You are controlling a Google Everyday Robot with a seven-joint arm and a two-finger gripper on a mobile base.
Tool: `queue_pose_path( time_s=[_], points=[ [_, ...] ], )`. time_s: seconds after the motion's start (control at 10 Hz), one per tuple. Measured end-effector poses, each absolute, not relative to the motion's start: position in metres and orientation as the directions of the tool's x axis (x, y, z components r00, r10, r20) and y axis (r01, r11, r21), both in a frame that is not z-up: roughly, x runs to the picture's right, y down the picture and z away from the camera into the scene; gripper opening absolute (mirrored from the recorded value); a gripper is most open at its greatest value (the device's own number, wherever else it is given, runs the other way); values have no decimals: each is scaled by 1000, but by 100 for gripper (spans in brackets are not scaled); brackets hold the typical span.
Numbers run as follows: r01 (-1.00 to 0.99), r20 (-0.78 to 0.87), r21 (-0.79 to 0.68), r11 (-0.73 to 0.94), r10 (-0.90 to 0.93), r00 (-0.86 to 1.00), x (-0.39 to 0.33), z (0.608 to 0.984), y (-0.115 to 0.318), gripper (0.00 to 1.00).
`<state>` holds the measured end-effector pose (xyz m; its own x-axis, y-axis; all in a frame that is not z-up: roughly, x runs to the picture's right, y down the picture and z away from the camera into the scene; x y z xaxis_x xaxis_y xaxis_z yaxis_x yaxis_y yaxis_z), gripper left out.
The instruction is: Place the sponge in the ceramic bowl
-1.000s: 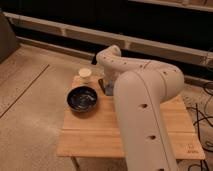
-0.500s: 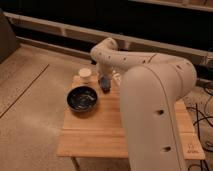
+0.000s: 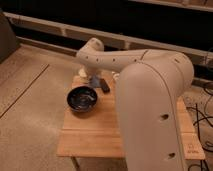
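We note that the arm (image 3: 116,59) has swung its forward end over the last second from above the middle of the tabletop's (image 3: 100,136) far edge toward the far left corner. The bowl (image 3: 83,98), the cup (image 3: 81,74) and the black block (image 3: 105,86) have kept their places. The hand (image 3: 92,75) now hangs below the arm's last link at the far left part of the tabletop, just beside the cup and beyond the far rim of the bowl. Its fingers are pressed together and have remained so throughout the swing. A pale blue patch shows directly at the hand, and we take it for the sponge (image 3: 95,81). The hand pinches it and holds it above the tabletop. The sponge is outside the bowl, between the cup and the black block, and apart from the bowl's rim. The bowl stands near the left edge, and we see no blue block inside it. We judge the swing to have brought the hand closer to the bowl. With the sponge held, the remaining travel is short, toward the near left until the hand stands over the bowl's middle. Observe the cup during that travel, since it stands right next to the hand.
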<state>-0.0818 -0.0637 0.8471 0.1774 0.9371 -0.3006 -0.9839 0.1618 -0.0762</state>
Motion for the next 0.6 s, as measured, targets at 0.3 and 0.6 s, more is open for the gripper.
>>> queue_pose_path(
  time_s=[0.3,0.6],
  points=[
    [-977,-317,-88,195,924,213,-112,848,-37,0],
    [-970,-360,-86,226,901,242,-127,859,-7,0]
  ],
)
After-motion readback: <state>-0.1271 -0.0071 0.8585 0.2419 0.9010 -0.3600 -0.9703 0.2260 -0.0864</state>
